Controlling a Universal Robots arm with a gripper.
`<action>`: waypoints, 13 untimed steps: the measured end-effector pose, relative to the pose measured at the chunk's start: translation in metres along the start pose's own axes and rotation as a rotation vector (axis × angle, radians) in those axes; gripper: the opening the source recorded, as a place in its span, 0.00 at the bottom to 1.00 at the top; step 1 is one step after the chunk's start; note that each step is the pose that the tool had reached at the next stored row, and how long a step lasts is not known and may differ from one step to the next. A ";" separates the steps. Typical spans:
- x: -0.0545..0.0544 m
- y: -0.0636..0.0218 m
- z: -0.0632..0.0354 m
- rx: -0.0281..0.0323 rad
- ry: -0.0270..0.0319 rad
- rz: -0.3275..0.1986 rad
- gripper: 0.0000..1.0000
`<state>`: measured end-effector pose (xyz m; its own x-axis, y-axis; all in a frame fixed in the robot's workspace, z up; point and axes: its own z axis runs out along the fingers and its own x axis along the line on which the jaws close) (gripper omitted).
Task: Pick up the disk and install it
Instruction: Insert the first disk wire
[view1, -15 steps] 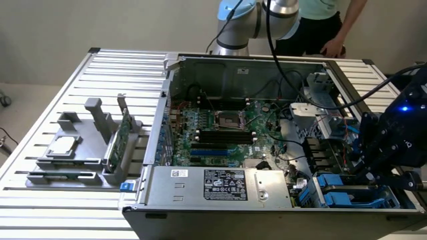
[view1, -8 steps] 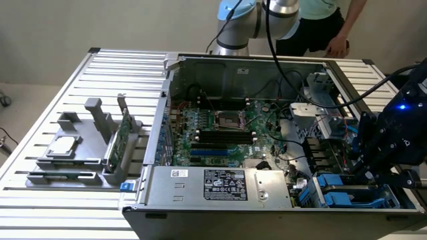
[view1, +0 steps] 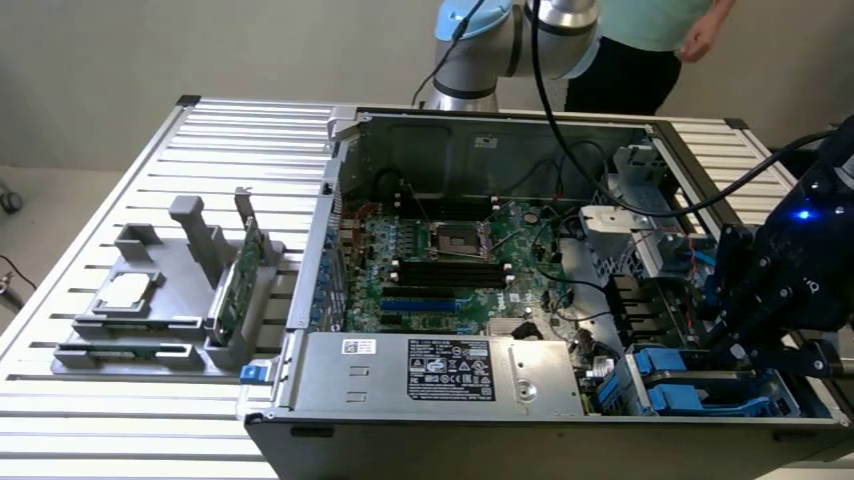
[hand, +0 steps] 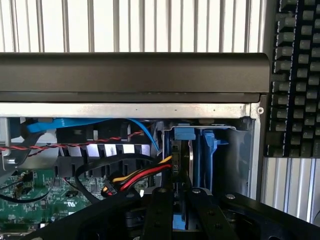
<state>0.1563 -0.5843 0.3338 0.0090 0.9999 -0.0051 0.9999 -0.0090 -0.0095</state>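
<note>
The disk (hand: 183, 157) shows edge-on in the wrist view, a thin dark slab between bright blue rails. It stands upright in the drive bay at the corner of the open computer case (view1: 441, 415), just behind the black front bezel (hand: 135, 75). My gripper (hand: 181, 194) is shut on the disk, one black finger pressed against each side. In the exterior view the gripper (view1: 750, 335) hangs over the blue drive bay (view1: 674, 385) at the case's near corner, on the exterior view's right.
Red, yellow and blue cables (hand: 135, 175) run right beside the bay. A grey fixture (view1: 160, 300) on the exterior view's left holds a processor chip (view1: 127, 290) and a green card (view1: 244, 285). A person (view1: 661, 40) stands behind the table. A keyboard (hand: 297, 80) lies beyond the case.
</note>
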 end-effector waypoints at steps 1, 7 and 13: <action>0.000 0.0000 0.0002 -0.0001 -0.0004 0.000 0.17; 0.000 0.0000 0.0016 -0.0006 -0.0018 0.000 0.17; 0.000 0.0000 0.0020 -0.0006 -0.0039 0.000 0.18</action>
<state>0.1563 -0.5843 0.3318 0.0090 0.9999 -0.0091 0.9999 -0.0091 -0.0089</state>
